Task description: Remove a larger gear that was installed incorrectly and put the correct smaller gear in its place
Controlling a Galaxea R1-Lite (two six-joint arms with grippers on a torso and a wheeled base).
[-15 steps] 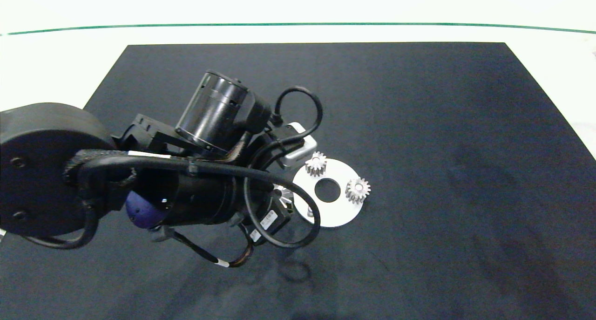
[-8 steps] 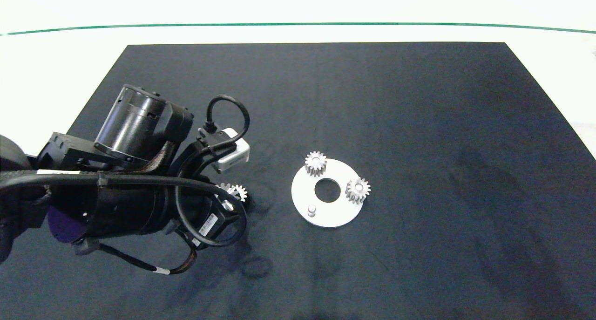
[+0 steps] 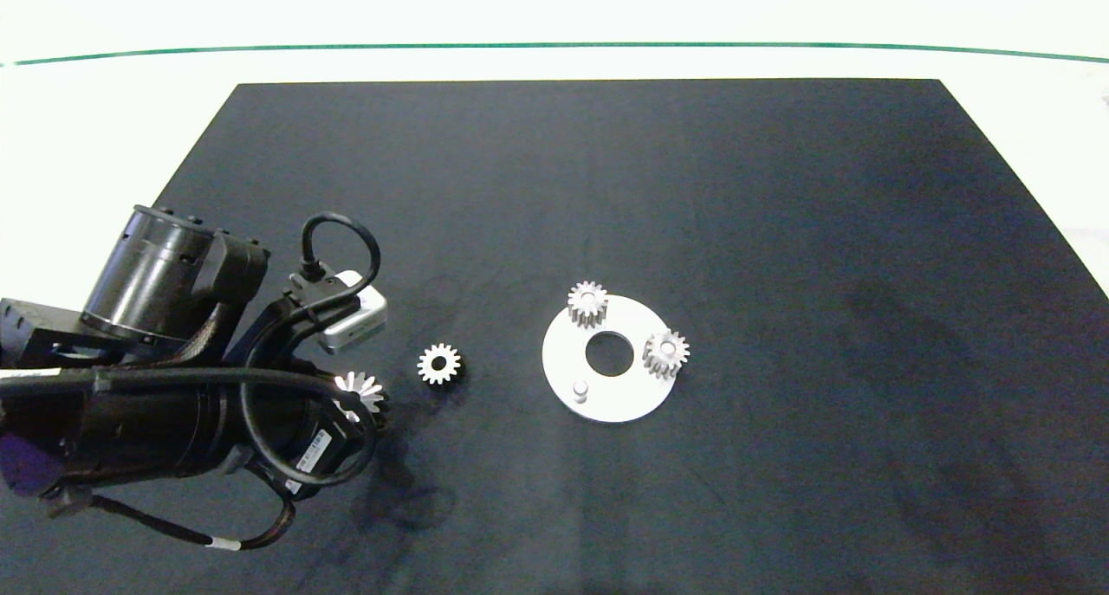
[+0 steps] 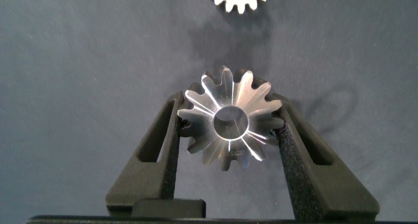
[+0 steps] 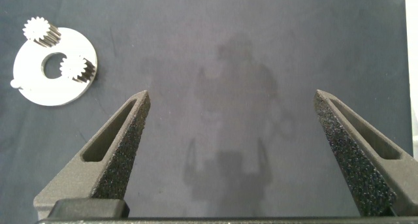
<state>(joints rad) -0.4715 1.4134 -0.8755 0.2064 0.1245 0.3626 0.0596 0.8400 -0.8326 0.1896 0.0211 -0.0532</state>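
Fingers of the left gripper (image 4: 228,129), closed on the larger gear (image 4: 230,123), have carried it off the plate (image 3: 628,400), so its peg (image 3: 580,391) now waits for the smaller gear (image 3: 439,365).

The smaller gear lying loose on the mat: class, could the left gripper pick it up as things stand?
Probably not yet. The left gripper is shut on the larger gear, so it has no room for the smaller gear, though that gear lies close by on the mat with nothing over it.
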